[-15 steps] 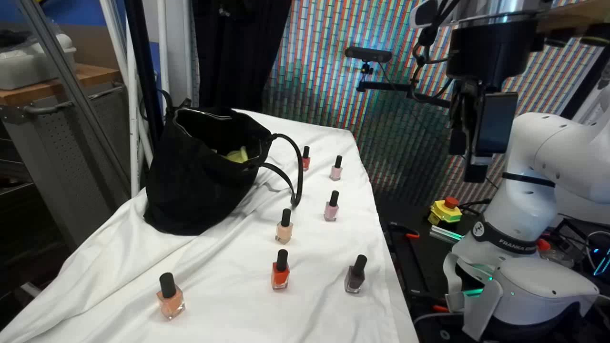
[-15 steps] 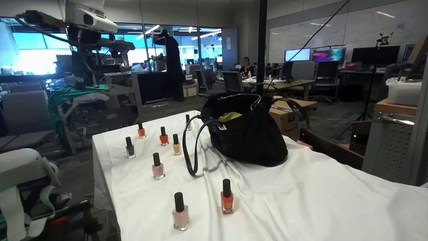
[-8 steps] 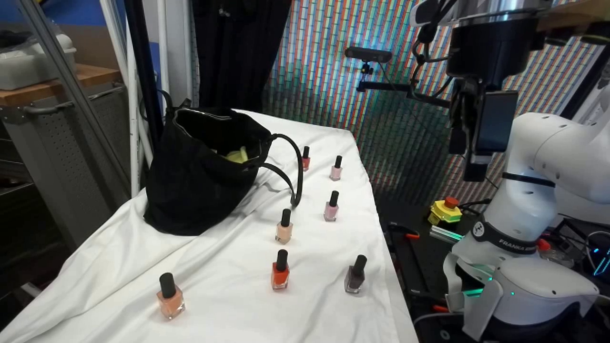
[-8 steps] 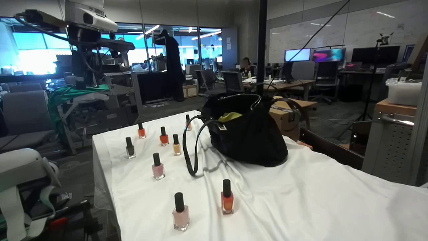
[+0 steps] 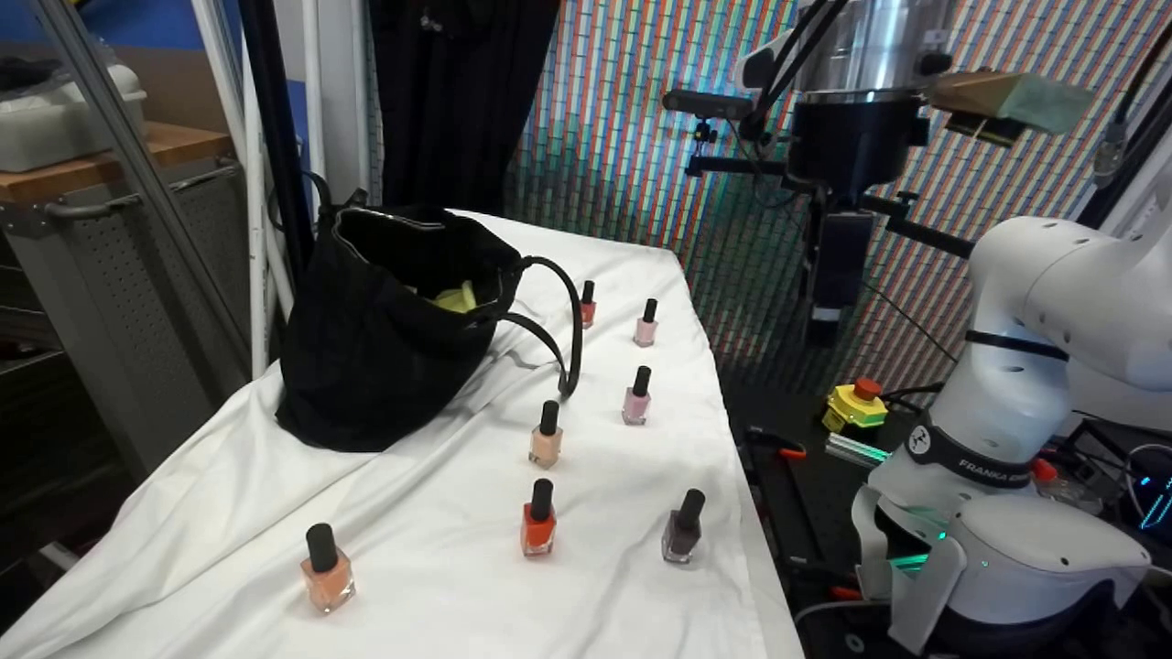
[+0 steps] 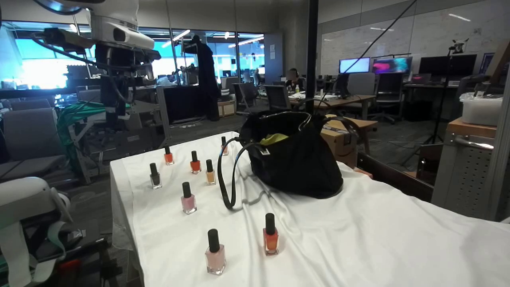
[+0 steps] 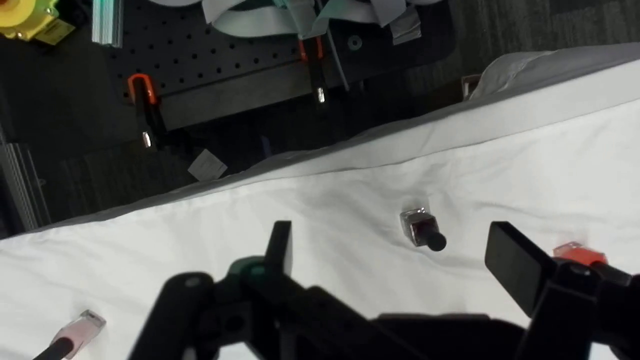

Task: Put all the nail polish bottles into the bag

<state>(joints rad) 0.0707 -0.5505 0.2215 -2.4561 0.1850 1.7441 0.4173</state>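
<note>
Several nail polish bottles stand upright and apart on a white-covered table. In an exterior view they include a dark grey bottle, an orange-red bottle, a peach bottle and a pale pink bottle. Another pink bottle and a red-orange bottle show at the front of an exterior view. The black bag sits upright, its mouth gaping and yellowish lining visible. High above the table edge, my gripper is open and holds nothing; in the wrist view the dark grey bottle appears below, between its fingers.
Thin looped handles of the bag droop onto the cloth near the bottles. Beyond the table edge lie clamps on a dark perforated plate and a yellow emergency stop. A dark pole rises behind the bag.
Over the last half second my gripper has swung away from its earlier place, leftward in one exterior picture, rightward and lower in another, and turned somewhat. Bottles and bag stay put.
</note>
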